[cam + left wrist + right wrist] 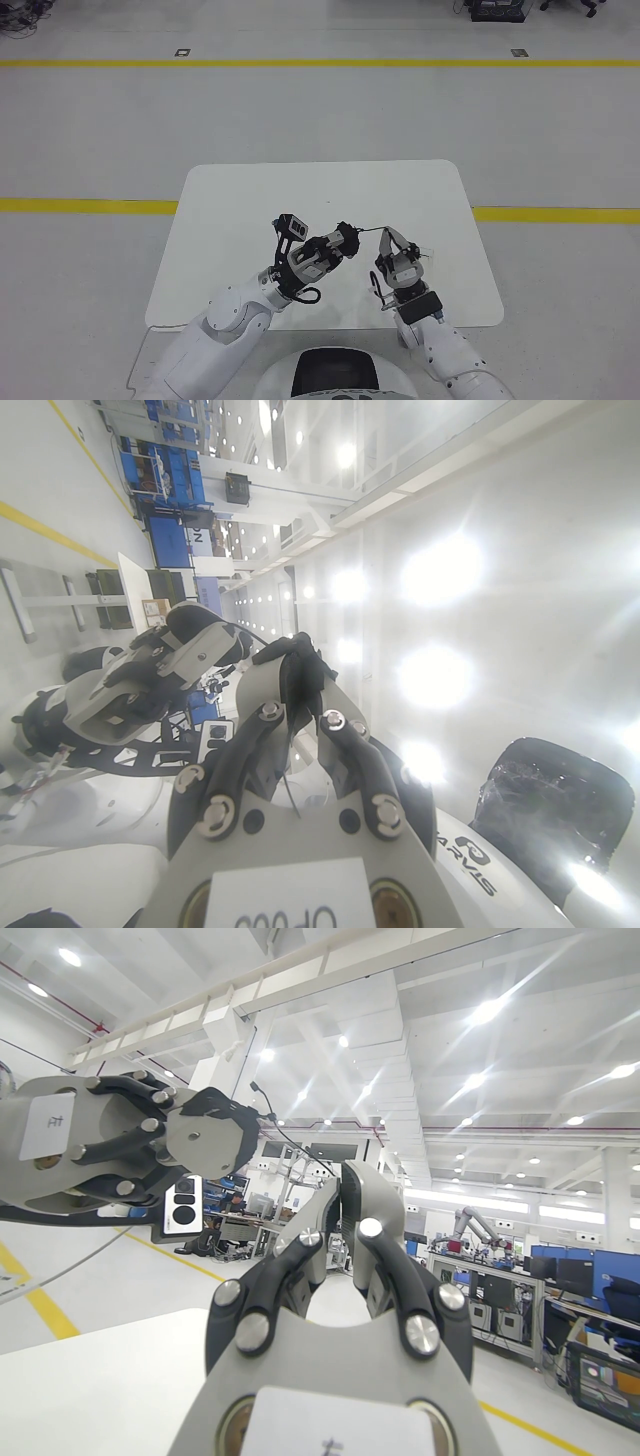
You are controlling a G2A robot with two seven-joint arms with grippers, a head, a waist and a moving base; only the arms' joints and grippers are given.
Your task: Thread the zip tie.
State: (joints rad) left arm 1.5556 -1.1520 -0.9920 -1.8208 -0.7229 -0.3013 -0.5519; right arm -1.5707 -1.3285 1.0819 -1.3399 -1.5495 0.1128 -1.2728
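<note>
Zip tie strung between left gripper and right gripper, above middle of table (top view) | left wrist: fingers clamped on zip tie, black strand trailing back between them | right wrist: fingers pressed together, pinching zip tie end

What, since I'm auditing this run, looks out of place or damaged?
Nothing stands out. The black zip tie runs between the left gripper and right gripper, both shut on it, above the white table.
</note>
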